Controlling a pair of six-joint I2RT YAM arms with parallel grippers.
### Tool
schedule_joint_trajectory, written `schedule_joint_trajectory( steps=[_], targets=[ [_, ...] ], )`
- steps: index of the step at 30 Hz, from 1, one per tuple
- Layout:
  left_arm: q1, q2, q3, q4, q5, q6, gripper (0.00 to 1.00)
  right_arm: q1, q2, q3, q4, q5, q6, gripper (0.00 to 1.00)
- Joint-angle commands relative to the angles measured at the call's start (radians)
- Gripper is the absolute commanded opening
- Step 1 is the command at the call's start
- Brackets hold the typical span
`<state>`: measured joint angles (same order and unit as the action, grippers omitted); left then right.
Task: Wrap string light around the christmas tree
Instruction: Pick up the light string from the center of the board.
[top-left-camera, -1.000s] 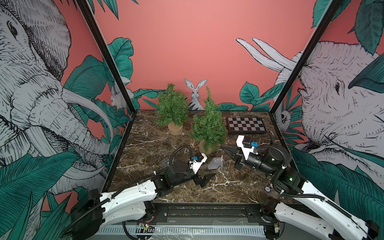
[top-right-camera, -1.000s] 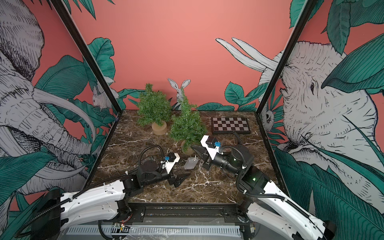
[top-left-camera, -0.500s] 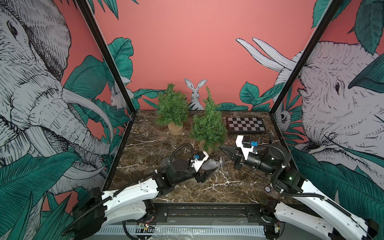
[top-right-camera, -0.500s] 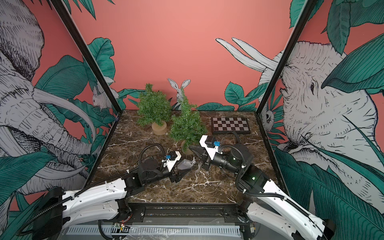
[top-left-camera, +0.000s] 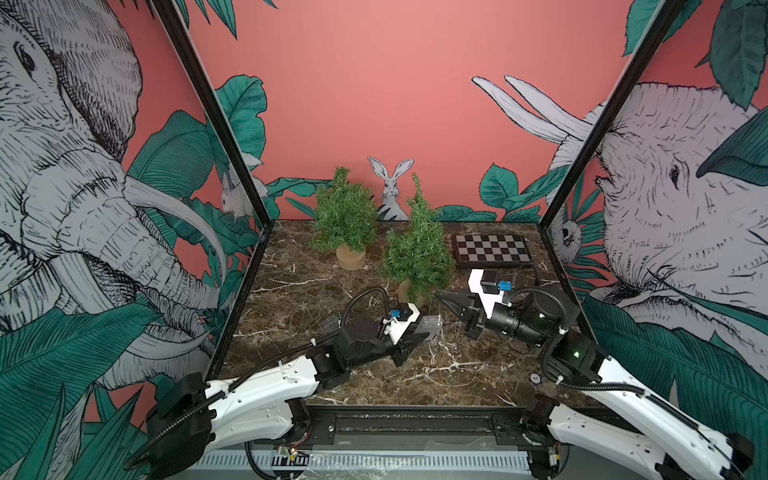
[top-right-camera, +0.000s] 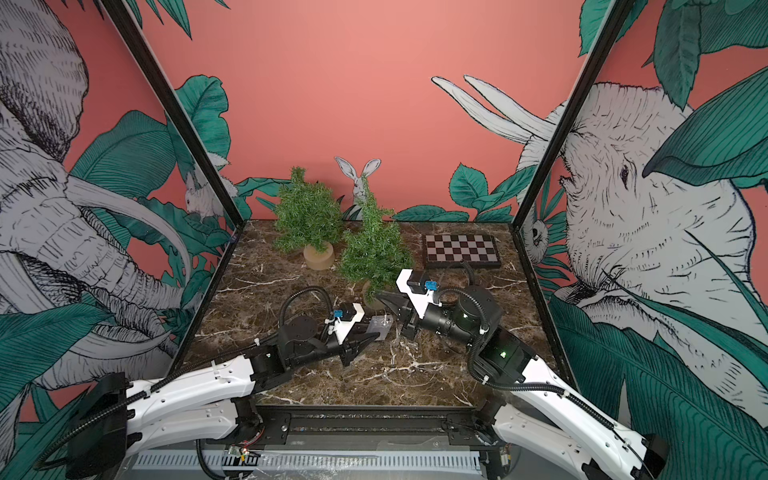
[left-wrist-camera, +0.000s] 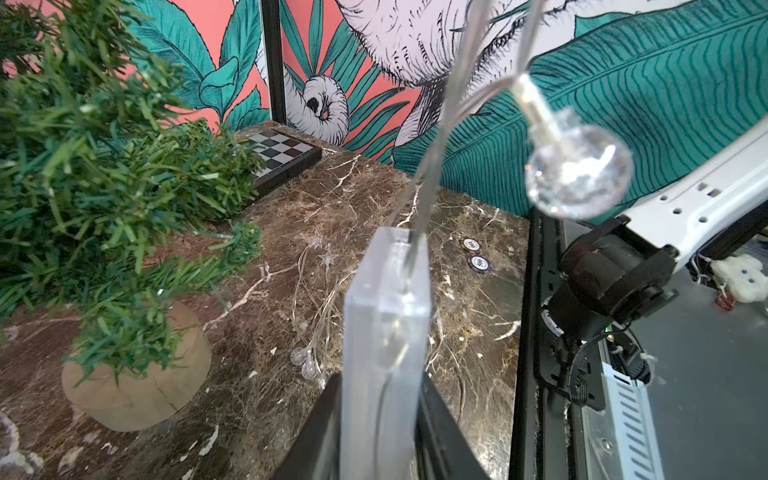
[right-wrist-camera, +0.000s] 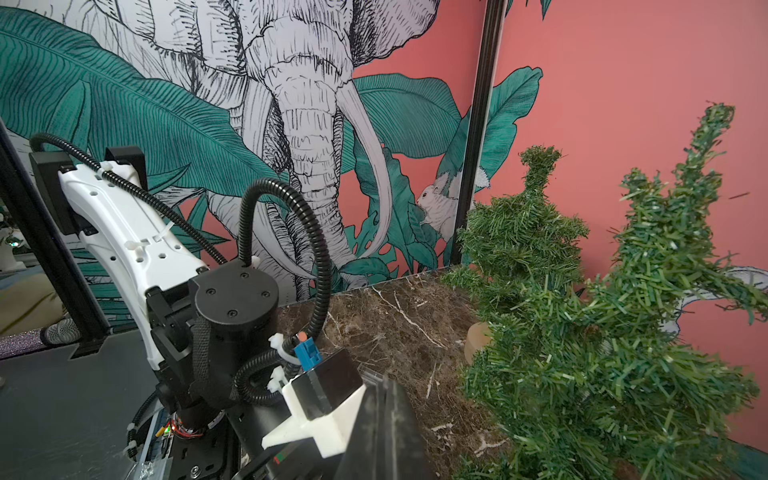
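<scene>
The string light's clear plastic box (left-wrist-camera: 384, 316) stands between the black fingers (left-wrist-camera: 316, 432) of my left gripper (left-wrist-camera: 384, 415), which press on both its sides. In both top views the box (top-left-camera: 430, 325) (top-right-camera: 381, 326) sits just past the left gripper (top-left-camera: 415, 340). A thin wire with a round clear bulb (left-wrist-camera: 577, 178) climbs from the box toward my right gripper (top-left-camera: 444, 297) (right-wrist-camera: 386, 415), shut just above it. More wire and small bulbs (left-wrist-camera: 307, 361) lie loose on the marble. The near christmas tree (top-left-camera: 417, 257) stands right behind both grippers.
A second small tree (top-left-camera: 345, 216) in a tan base stands at the back left. A chessboard (top-left-camera: 492, 249) lies at the back right. Two poker chips (left-wrist-camera: 473, 253) rest near the front right edge of the marble table (top-left-camera: 291, 299). Walls close in three sides.
My left gripper moved right to the clear box and closed from wide open onto it. The right arm has barely moved and stayed shut.
</scene>
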<state>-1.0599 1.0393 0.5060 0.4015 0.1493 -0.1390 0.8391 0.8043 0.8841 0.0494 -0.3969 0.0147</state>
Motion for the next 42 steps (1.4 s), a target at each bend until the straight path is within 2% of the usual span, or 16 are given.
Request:
schedule_joint_trajectory(
  steps=[1, 3, 4, 8, 11, 14, 19, 22, 26, 32, 37, 42],
  targets=[
    [-0.005, -0.01, 0.004, 0.019, 0.008, -0.011, 0.24, 0.009, -0.014, 0.034, 0.075, -0.003, 0.004, 0.0],
    [-0.005, -0.005, 0.012, 0.01, 0.018, -0.004, 0.11, 0.009, -0.016, 0.034, 0.069, 0.005, 0.0, 0.0],
    [-0.004, -0.005, 0.018, -0.001, 0.017, -0.005, 0.08, 0.009, -0.019, 0.034, 0.062, 0.01, -0.005, 0.0],
    [-0.004, -0.034, 0.031, -0.058, 0.006, -0.01, 0.07, 0.009, -0.037, 0.027, 0.035, 0.074, -0.023, 0.0],
    [-0.004, -0.082, 0.05, -0.174, -0.021, -0.005, 0.02, 0.009, -0.045, 0.041, -0.035, 0.19, -0.037, 0.0],
    [-0.005, -0.155, 0.08, -0.301, -0.047, 0.005, 0.02, 0.009, -0.048, 0.053, -0.1, 0.274, -0.054, 0.0],
    [-0.005, -0.268, 0.194, -0.531, -0.103, 0.027, 0.0, 0.009, -0.057, 0.007, -0.073, 0.309, -0.056, 0.0],
    [-0.004, -0.308, 0.278, -0.664, -0.146, 0.054, 0.0, 0.009, -0.041, -0.048, 0.018, 0.288, -0.021, 0.0],
    [-0.004, -0.33, 0.392, -0.777, -0.239, 0.108, 0.0, 0.009, -0.003, -0.093, 0.113, 0.272, 0.013, 0.12],
    [-0.005, -0.315, 0.507, -0.82, -0.321, 0.142, 0.0, 0.009, -0.022, -0.101, 0.085, 0.35, 0.027, 0.47],
    [-0.004, -0.3, 0.511, -0.794, -0.373, 0.136, 0.0, 0.009, -0.106, -0.109, -0.091, 0.362, 0.033, 0.48],
    [-0.004, -0.275, 0.54, -0.779, -0.375, 0.122, 0.0, 0.011, -0.17, -0.169, -0.248, 0.25, 0.128, 0.38]
  ],
)
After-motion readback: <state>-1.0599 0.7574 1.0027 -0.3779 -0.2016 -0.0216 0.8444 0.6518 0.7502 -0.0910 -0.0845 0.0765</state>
